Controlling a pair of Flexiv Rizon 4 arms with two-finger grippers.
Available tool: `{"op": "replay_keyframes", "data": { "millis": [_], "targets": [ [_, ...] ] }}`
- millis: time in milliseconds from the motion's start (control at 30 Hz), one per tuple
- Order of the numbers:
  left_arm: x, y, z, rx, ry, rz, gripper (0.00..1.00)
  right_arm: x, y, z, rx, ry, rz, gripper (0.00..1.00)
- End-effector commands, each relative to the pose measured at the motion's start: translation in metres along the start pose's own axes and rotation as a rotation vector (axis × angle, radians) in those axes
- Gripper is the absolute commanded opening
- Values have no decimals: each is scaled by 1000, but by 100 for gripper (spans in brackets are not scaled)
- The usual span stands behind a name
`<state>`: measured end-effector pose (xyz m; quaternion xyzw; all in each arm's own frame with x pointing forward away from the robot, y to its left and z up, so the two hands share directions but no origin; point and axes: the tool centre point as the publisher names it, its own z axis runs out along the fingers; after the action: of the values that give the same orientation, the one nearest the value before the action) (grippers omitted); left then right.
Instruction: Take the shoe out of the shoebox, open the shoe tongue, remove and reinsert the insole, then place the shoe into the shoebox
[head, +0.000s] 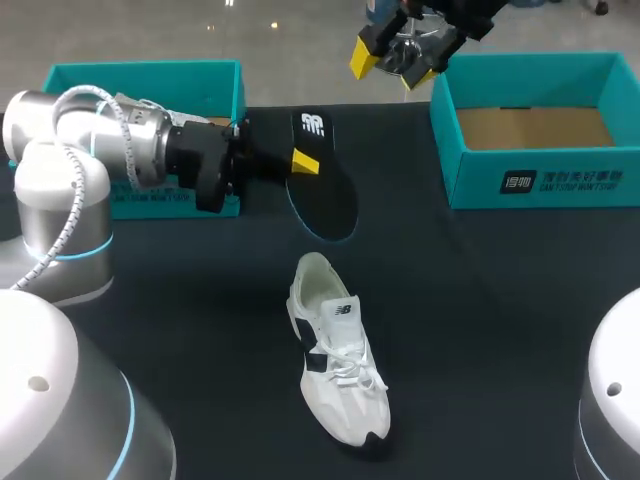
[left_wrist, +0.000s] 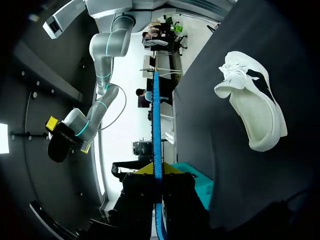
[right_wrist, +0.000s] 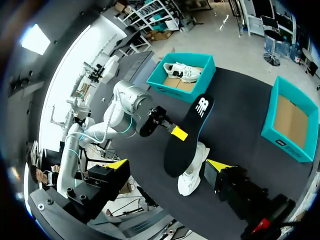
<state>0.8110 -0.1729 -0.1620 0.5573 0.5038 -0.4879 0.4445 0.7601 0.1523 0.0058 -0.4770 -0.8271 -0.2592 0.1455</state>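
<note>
The white lace-up sneaker (head: 338, 365) sits upright on the black desk (head: 480, 320), toe toward six o'clock, with nothing touching it. At twelve o'clock from it, the left hand (head: 300, 158) pinches the black foam insole (head: 322, 190) by one long edge, raised off the desk. Farther off, at two o'clock, the teal cardboard shoebox (head: 530, 180) stands empty. At one o'clock the right hand (head: 392, 62) hangs spread and empty. The likely risk is that feeding the insole in while the sneaker is unsteadied could shove it away or buckle the foam.

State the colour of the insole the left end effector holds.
Black insole with white logo; clearest in right wrist view.
</note>
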Motion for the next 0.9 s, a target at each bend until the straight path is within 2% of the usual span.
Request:
{"op": "replay_keyframes", "data": {
  "millis": [33, 167, 233, 833, 900],
  "targets": [
    [0, -6, 5, -18, 12, 1, 0, 6, 0, -11, -25, -178, -12, 100],
    [-2, -7, 7, -44, 21, 5, 0, 6, 0, -14, -18, -196, -29, 100],
    [-4, -9, 9, -74, 26, 36, 0, 7, -2, -17, -41, -257, -13, 100],
    [-4, -9, 9, -74, 26, 36, 0, 6, -3, -18, -33, -255, -17, 100],
    [-2, -10, 8, -36, -1, -175, 0, 6, -3, -18, -33, -255, -17, 100]
  ]
}}
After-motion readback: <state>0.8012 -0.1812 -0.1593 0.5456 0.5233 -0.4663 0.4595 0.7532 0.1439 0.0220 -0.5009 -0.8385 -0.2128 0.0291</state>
